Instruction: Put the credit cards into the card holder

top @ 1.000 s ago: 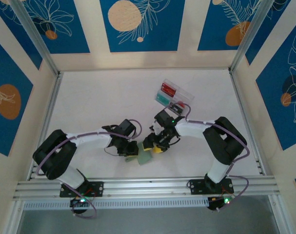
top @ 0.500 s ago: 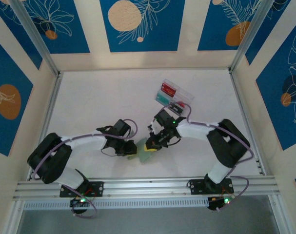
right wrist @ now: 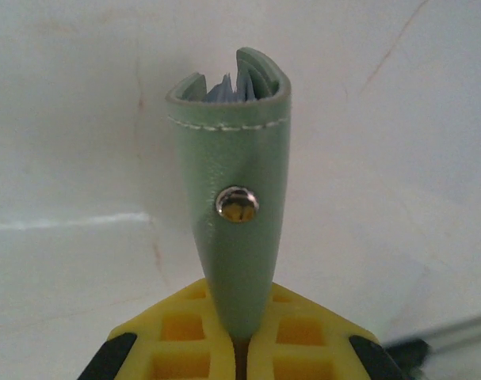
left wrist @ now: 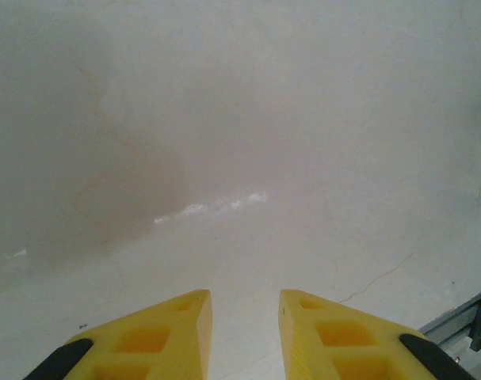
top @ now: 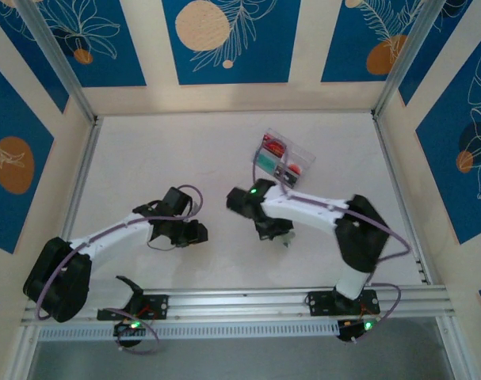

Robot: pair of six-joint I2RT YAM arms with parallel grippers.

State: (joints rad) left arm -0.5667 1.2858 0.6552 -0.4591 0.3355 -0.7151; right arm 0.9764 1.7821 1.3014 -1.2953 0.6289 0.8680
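The card holder (right wrist: 232,198) is a sage-green folded wallet with a metal snap stud. It stands upright between the yellow fingers of my right gripper (right wrist: 238,332), which is shut on its lower end. The edges (right wrist: 224,89) of clear plastic sleeves peek out of its open top. From above, my right gripper (top: 273,228) hangs over the table's middle and hides most of the wallet. A red card (top: 272,146) and a teal card (top: 264,161) lie in the clear box. My left gripper (left wrist: 244,305) is open over bare white table, with nothing between its fingers; from above it (top: 194,233) sits left of the right one.
The clear plastic compartment box (top: 292,158) stands at the back right of centre, just beyond the right arm. An aluminium rail (top: 240,301) runs along the near edge, and its end shows in the left wrist view (left wrist: 462,317).
My left gripper has let go of the wallet and drawn back to the left. The right gripper has turned and carried the wallet a little to the right.
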